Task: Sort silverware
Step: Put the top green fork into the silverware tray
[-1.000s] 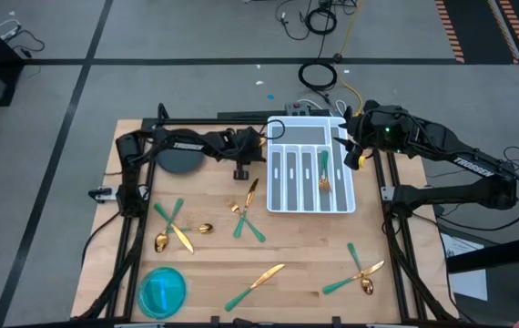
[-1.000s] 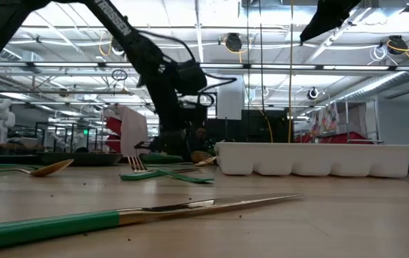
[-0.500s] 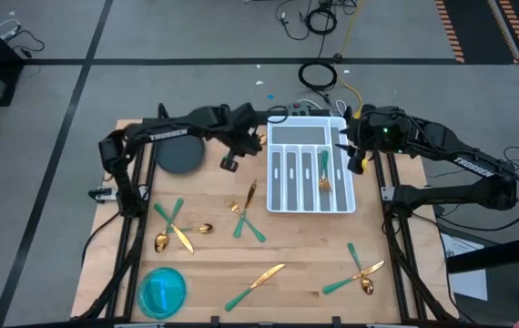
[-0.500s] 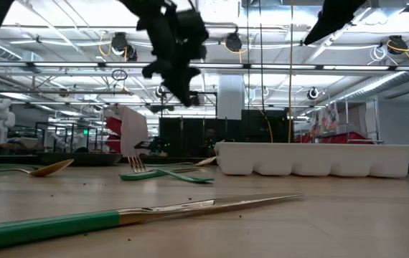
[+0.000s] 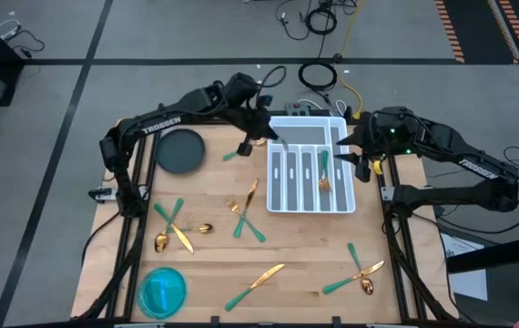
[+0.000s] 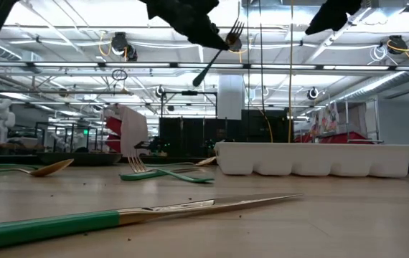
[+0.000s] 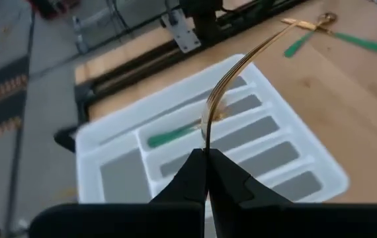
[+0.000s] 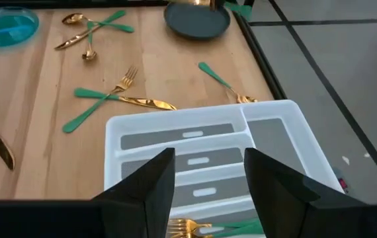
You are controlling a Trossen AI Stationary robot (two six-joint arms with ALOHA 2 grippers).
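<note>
High view: a fork (image 5: pixel 241 148) is held clamped in the left gripper (image 5: pixel 261 135), handle trailing away from the tray (image 5: pixel 346 202), just beside its near edge.

Left wrist view: the tines (image 7: pixel 241 69) are seen over the compartments.

Right wrist view: the right gripper (image 8: pixel 205 178) is parked open above the tray.

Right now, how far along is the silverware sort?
Early. Done: forks lie in the white tray. In hand: the left claw is shut on another fork, above the tray's edge. The right claw waits open beside the tray. Left: the pieces scattered on the table.
</note>
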